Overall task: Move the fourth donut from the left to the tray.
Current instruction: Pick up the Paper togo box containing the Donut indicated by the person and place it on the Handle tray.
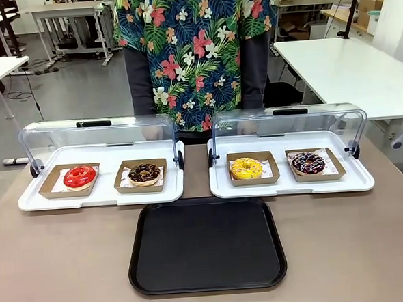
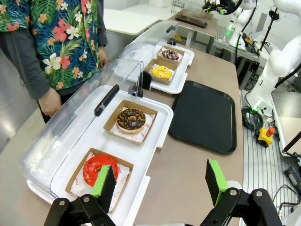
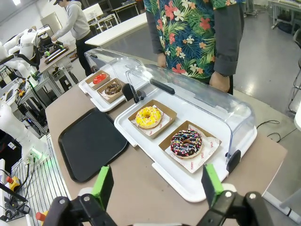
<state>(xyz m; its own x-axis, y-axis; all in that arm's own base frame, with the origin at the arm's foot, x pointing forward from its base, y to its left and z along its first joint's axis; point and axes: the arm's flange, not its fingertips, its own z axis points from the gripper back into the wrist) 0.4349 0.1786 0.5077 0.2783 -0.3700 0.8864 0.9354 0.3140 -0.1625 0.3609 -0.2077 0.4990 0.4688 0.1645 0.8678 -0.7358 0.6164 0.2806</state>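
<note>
Front view first: the fourth donut [image 1: 307, 163], chocolate-glazed with white and pink drizzle, sits on white paper in its brown cardboard holder [image 1: 316, 177]. It is at the right end of the right-hand white display tray [image 1: 286, 187], which has its clear lid [image 1: 289, 122] tipped up and back. Just to its left on the same display tray is the yellow donut [image 1: 247, 168] in a holder of its own.

The second white display tray [image 1: 108, 194], on my left, carries the chocolate donut with tan crumbs [image 1: 145, 173] and the red-glazed donut [image 1: 79, 176]. Its lid [image 1: 98, 133] is raised too.

The black tray [image 1: 206, 245] lies flat on the brown surface [image 1: 58, 269] on my side of the two display trays. It is centred below the gap between them, with its far rim just beside their near edges. The fourth donut is apart from it, further back and to the right.

A person in a floral shirt [image 1: 195, 49] stands at the far side of the surface, behind the display trays.

From my right wrist, my right gripper [image 3: 157, 182] hangs above the surface with its green pads spread wide and nothing between them. The fourth donut lies ahead of it, past the near edge of the display tray.

From my left wrist, my left gripper [image 2: 161, 179] is likewise wide apart and holding nothing. It hangs over the near end of the left display tray, with the red-glazed donut just behind one pad.
</note>
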